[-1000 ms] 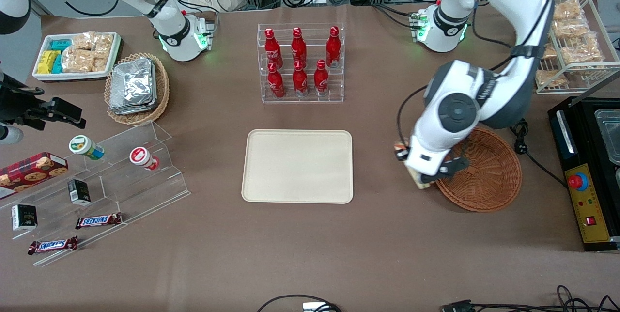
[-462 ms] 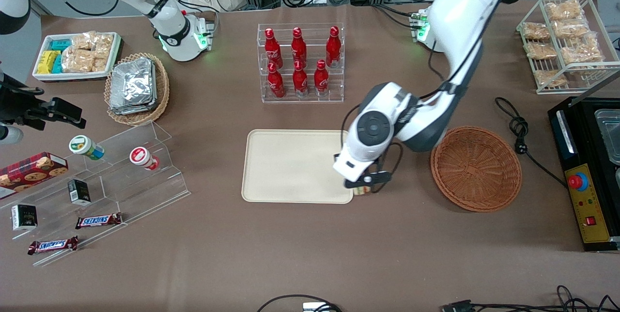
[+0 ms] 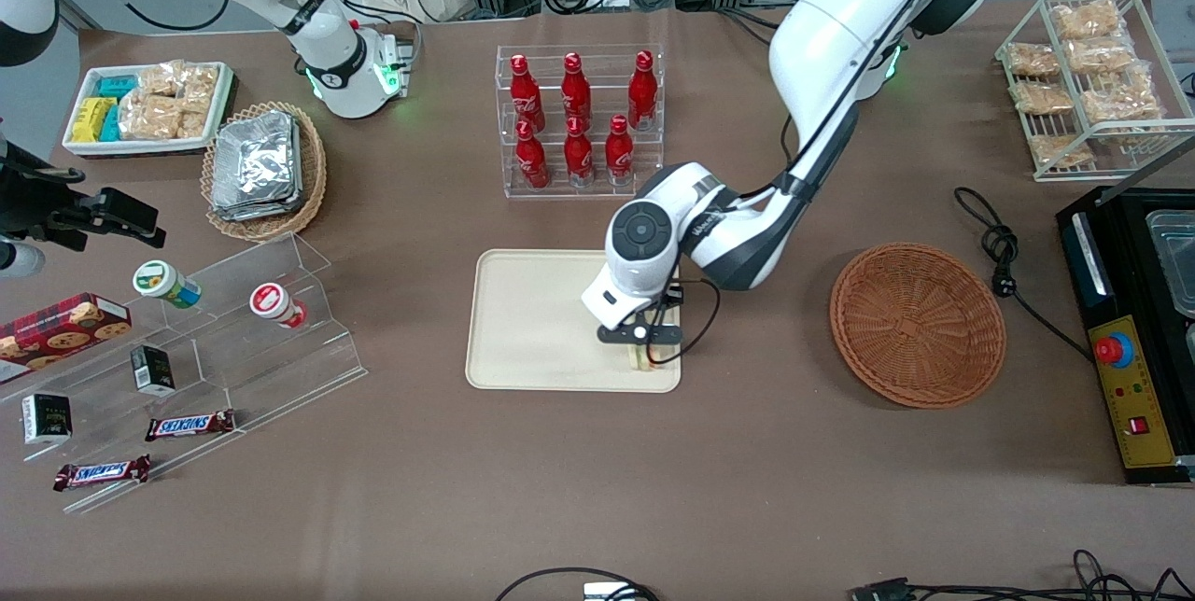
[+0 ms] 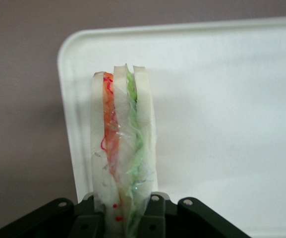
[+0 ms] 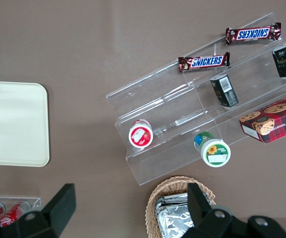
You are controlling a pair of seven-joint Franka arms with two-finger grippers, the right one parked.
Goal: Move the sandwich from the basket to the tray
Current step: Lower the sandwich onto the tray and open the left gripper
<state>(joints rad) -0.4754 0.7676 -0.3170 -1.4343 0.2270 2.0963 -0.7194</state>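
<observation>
On the brown desk (image 3: pixel 597 489), at the parked arm's end, stands a clear stepped shelf (image 3: pixel 233 340) with two small cups and some chocolate bars on it. Farther from the front camera than this shelf is a light woven basket with foil packets (image 3: pixel 261 167).

In the middle of the desk lies the cream tray (image 3: pixel 532 321). A clear rack of red bottles (image 3: pixel 579 120) stands farther from the front camera than the tray.

The gripper (image 3: pixel 644 351) is over the tray, at the corner that is nearest to the front camera and toward the working arm's end. It is closed on the sandwich (image 4: pixel 122 153) and holds it upright by one end. In the wrist view the sandwich stands above the tray's corner, with orange and green filling between pale bread.

Toward the working arm's end, the reddish-brown basket (image 3: pixel 920 326) sits well apart from the tray, with nothing in it.
</observation>
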